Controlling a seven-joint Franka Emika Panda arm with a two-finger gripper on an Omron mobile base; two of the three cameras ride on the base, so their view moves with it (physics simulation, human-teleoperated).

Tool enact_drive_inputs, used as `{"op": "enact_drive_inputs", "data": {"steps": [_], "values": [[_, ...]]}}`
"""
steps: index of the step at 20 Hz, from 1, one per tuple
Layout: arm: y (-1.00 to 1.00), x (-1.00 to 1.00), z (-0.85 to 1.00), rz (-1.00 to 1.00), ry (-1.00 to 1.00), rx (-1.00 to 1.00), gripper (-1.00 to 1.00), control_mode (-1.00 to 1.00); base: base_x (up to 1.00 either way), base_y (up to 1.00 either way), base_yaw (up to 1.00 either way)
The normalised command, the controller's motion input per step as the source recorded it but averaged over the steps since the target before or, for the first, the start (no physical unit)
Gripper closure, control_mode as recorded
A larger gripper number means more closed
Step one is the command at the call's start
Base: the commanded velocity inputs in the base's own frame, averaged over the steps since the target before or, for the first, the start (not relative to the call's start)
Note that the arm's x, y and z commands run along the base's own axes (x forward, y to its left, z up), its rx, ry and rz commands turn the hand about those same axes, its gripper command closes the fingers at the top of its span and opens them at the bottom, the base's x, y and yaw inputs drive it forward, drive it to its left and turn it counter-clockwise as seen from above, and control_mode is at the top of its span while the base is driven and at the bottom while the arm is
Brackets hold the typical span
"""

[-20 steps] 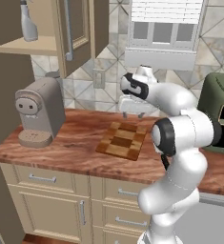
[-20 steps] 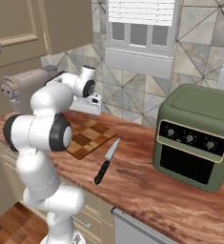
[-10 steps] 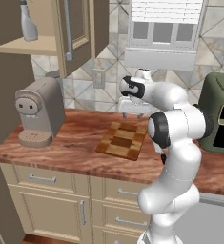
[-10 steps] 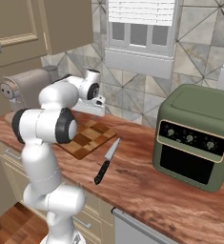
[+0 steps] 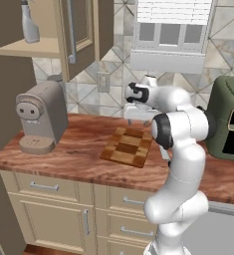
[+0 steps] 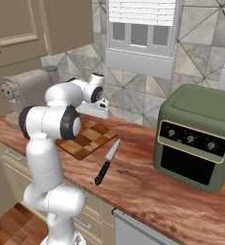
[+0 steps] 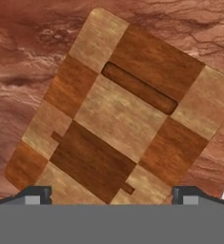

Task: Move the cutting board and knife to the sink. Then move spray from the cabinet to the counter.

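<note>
Left base view: the counter [image 5: 83, 149] carries an oven [image 5: 228, 124] at its right, a coffee machine [image 5: 41, 115] at its left, and the board [image 5: 129, 146] between them. The knife [image 6: 107, 161] lies just right of the board; the spray [image 5: 30, 24] stands on the cabinet [image 5: 34, 47] shelf. The gripper [image 7: 108, 193] hangs over the board, jaws wide apart and empty.

Counter [image 5: 83, 149] under cutting board [image 5: 128, 146], knife [image 6: 107, 161]

a home kitchen: a wooden table [image 5: 78, 154] over beige drawers [image 5: 44, 187], a tiled wall [image 6: 200, 52], a coffee machine [image 5: 39, 117], a green toaster oven [image 6: 195, 136], a cutting board [image 5: 128, 147] and a knife [image 6: 106, 161].
</note>
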Motion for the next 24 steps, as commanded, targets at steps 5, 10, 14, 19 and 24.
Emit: {"op": "enact_drive_inputs", "data": {"steps": [5,10,14,19,24], "values": [[-0.04,0.12,-0.29,-0.01,-0.11,0.00,-1.00,-1.00,0.00,0.00,0.00],[-0.13,0.33,-0.15,0.00,-0.02,0.02,-1.00,-1.00,0.00,0.00,0.00],[-0.21,0.26,-0.21,0.00,0.00,0.06,-1.00,-1.00,0.00,0.00,0.00],[-0.20,0.31,-0.18,0.00,0.00,0.04,-1.00,-1.00,0.00,0.00,0.00],[-0.12,0.36,-0.17,0.00,0.00,0.02,-1.00,-1.00,0.00,0.00,0.00]]}}
